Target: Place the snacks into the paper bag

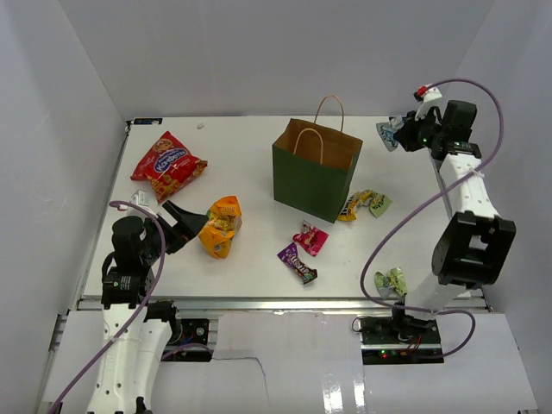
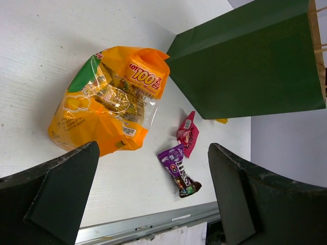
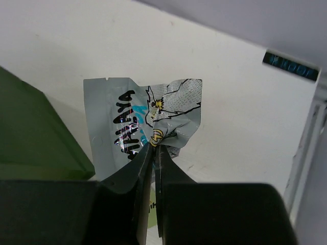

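While nothing can be made out inside the paper bag (image 1: 315,177) from above, where only part of its brown lining shows, I count nearly every snack out on the table (image 1: 259,138). The bag stands upright mid-table. The red chip bag (image 1: 168,164) lies far left. The orange-yellow bag (image 1: 222,226) sits just ahead of my left gripper (image 1: 185,222), whose jaws stand wide apart and touch nothing. The pink wrapper (image 1: 310,237) and purple wrapper (image 1: 297,262) lie in front of the paper bag. The yellow candy pack (image 1: 355,206) and a small green wrapper (image 1: 378,203) rest at its right foot, and a light-green wrapper (image 1: 391,281) lies near the right arm's base. My right gripper (image 1: 395,134) is up at the far right, beside the paper bag, with a silver packet (image 1: 385,134).

From the left wrist, the orange-yellow bag lies between and beyond the spread fingers, not yet gripped. The pink and purple wrappers lie to its right, the green wall of the paper bag behind them.

From the right wrist, the jaws are pinched together on the silver packet's lower edge. It hangs crumpled over bare table, the paper bag's corner to the left.

I judge the job barely begun: one packet in hand, not yet over the opening, and seven left lying.
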Motion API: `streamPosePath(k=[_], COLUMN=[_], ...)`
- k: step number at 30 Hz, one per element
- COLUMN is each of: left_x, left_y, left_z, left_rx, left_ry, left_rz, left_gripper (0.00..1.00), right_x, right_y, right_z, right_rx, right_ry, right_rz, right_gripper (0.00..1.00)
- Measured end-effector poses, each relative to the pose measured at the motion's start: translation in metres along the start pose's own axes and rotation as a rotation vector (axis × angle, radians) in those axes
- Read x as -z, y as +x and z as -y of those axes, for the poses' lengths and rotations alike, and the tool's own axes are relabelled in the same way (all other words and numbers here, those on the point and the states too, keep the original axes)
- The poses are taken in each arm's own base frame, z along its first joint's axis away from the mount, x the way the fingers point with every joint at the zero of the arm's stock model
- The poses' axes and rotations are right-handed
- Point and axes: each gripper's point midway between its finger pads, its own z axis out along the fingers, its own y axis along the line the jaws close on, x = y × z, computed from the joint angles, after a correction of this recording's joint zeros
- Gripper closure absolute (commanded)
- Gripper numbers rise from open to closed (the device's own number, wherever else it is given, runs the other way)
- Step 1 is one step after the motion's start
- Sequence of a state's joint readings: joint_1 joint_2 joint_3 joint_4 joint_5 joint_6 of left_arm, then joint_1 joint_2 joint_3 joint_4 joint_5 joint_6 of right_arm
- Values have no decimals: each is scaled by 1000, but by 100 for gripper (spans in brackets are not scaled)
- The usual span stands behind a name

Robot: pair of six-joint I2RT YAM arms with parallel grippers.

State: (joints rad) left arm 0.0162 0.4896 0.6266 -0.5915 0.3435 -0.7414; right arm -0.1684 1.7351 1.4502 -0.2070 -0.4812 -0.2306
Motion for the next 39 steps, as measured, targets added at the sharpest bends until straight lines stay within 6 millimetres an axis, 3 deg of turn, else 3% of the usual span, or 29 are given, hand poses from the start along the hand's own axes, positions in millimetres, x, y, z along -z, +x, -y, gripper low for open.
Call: streamPosePath(k=[6,9,12,23,28,33,39], left_x=[1,2,3,6,6,4,-8], left_y=[2,3,3,4,5,6,10], left_z=[2,3,5,9,10,8,-1], left_rx=[-14,-19,-24,-28,-27,-22,-12], left_ry=[19,27,34,61,64,56,17], left_rz=[-7,-9,-11,-8,-15,-24,-73], left_gripper=[2,2,2,2,2,2,2], right_x=[90,116,126,103,78,63,61], right_y=[-85,-102,-101,-79,-66,-53,-56], right_z=[-57,-87,-117,-207,-215,-214,-212], right_rx=[265,369,424,542,540,520,514], right_ry=[-107,-188,-278,-482,-487,-477,-456], right_rz=[236,285,287,222,170,118,124], right_gripper=[92,91,91,90,87,65,39])
